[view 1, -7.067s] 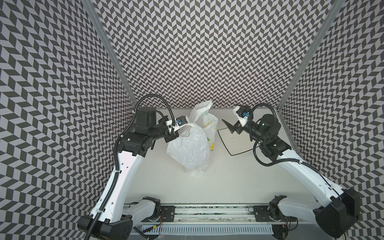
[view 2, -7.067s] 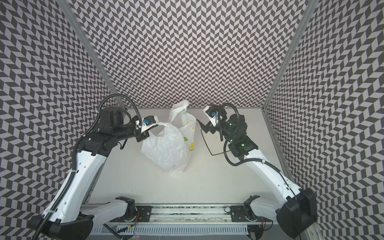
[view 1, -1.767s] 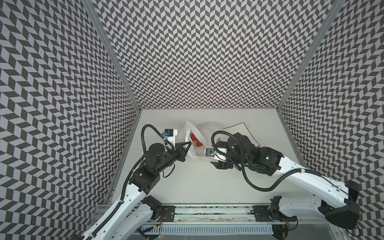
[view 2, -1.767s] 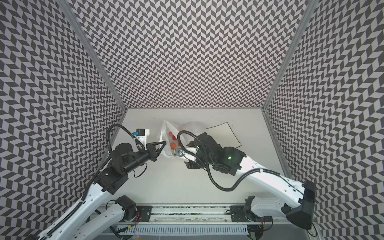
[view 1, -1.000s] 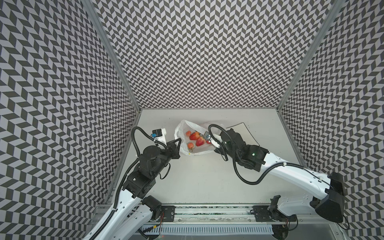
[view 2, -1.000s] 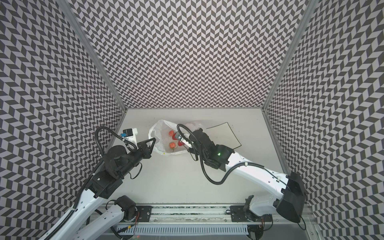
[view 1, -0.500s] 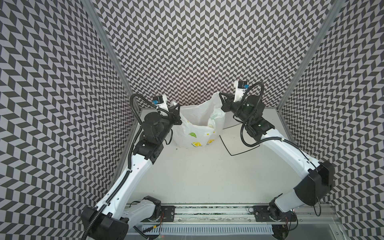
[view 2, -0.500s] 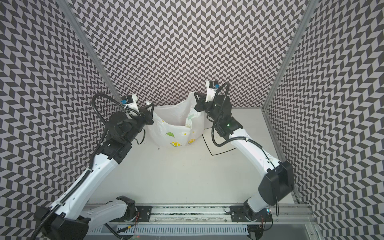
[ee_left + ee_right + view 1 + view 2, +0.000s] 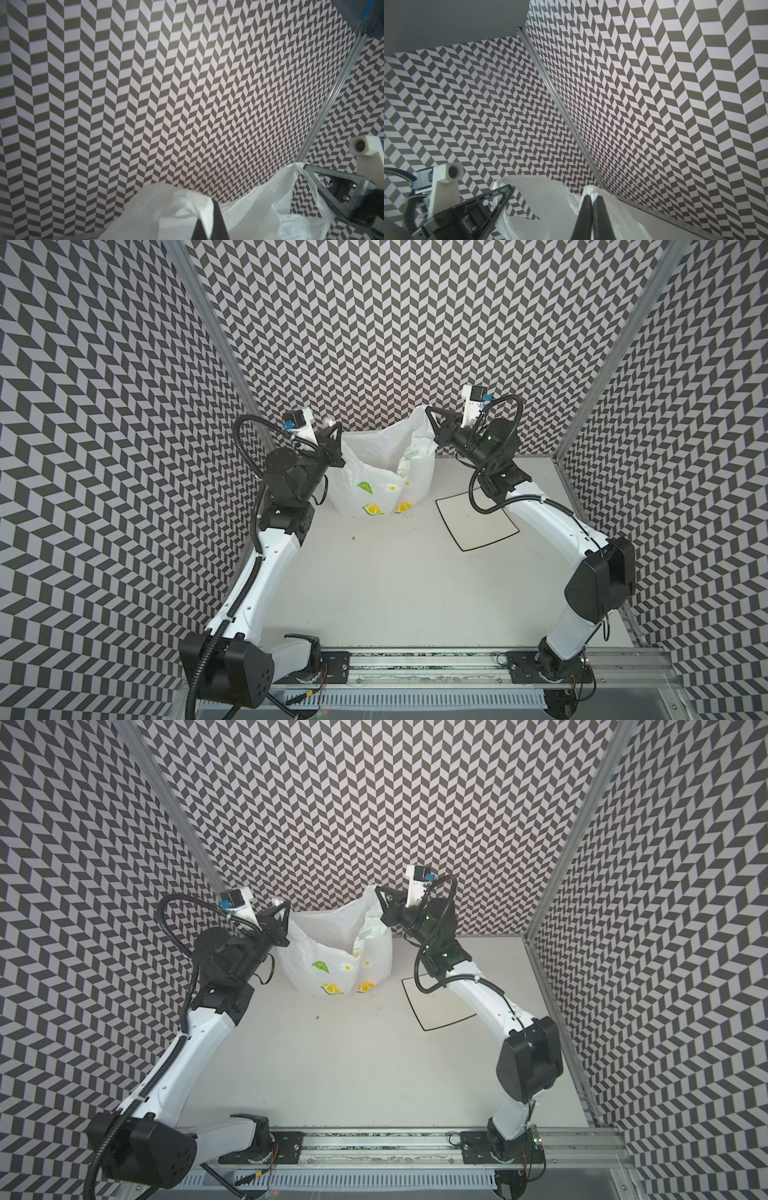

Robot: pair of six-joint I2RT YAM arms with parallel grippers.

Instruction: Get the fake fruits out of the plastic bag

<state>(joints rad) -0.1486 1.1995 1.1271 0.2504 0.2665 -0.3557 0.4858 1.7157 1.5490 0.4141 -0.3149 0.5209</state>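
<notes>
White crinkly plastic bag [image 9: 376, 472] hung mouth-up at the far side, between our left gripper [image 9: 336, 430] and right gripper [image 9: 429, 410], each pinched shut on an upper corner. We see no fruits; we judge them at the bottom, straight below both fingertips, equally near either arm.

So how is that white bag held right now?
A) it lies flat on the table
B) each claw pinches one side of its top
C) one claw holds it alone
B: the left gripper and right gripper are each shut on a top edge of the plastic bag.
</notes>
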